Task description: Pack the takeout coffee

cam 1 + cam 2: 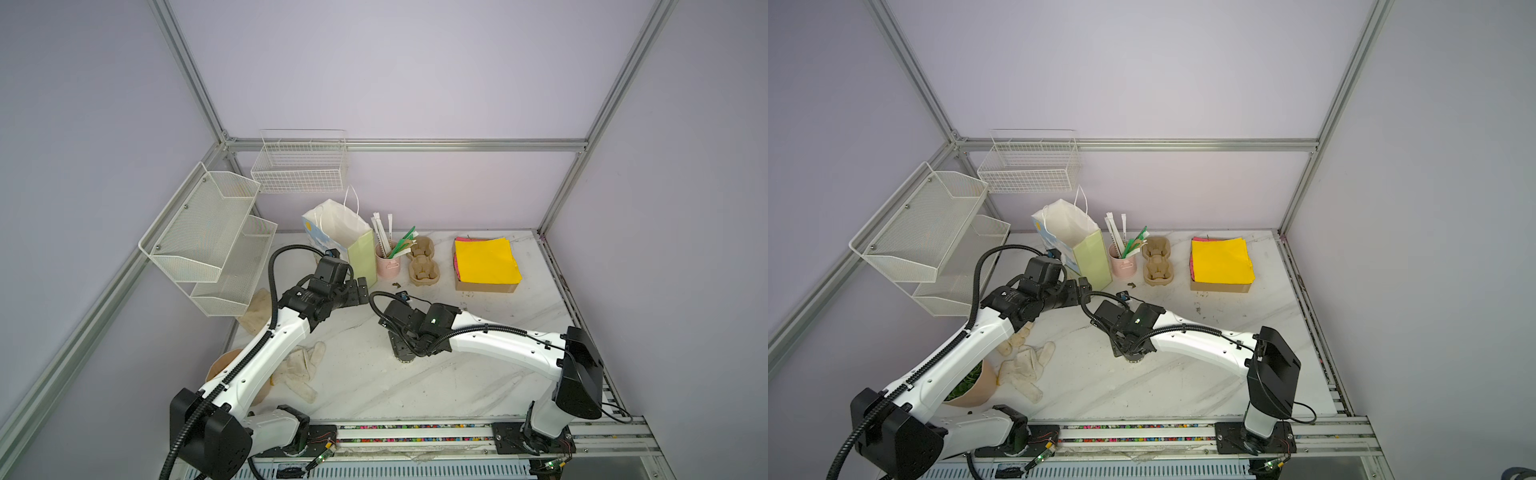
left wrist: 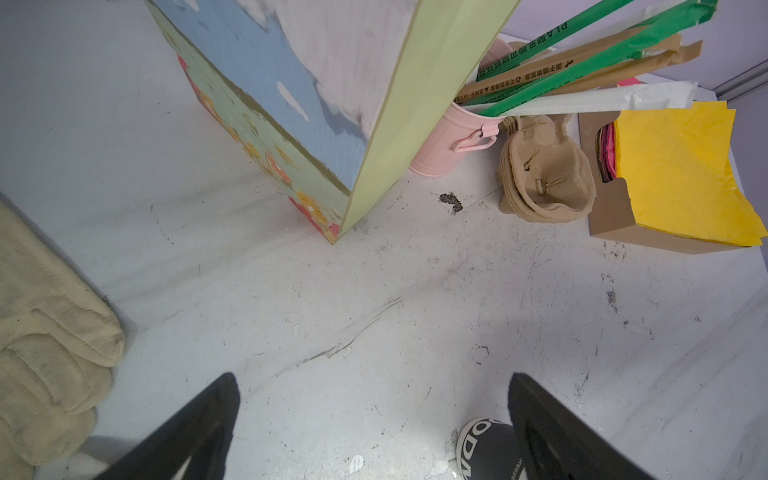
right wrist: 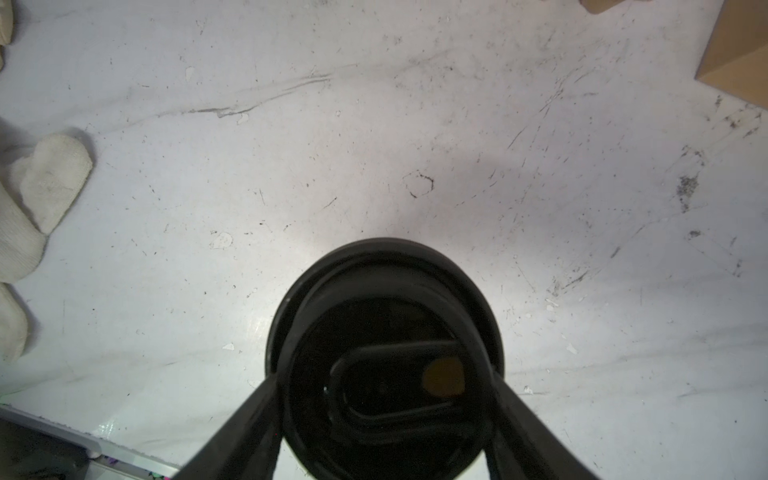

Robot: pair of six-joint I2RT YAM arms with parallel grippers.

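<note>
Takeout coffee (image 3: 384, 286): round, glossy black.

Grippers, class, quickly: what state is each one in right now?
Left gripper: open, holding nothing.
Right gripper: closed on the lidded takeout coffee.

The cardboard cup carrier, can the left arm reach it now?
Probably yes: its fingers are open, and bare table lies between them and the cup carrier; the paper bag stands beside that path.

The lid (image 3: 382, 316) is glossy plastic, the gloves (image 1: 300, 368) rough cloth, the tabletop (image 3: 374, 145) scuffed.
</note>
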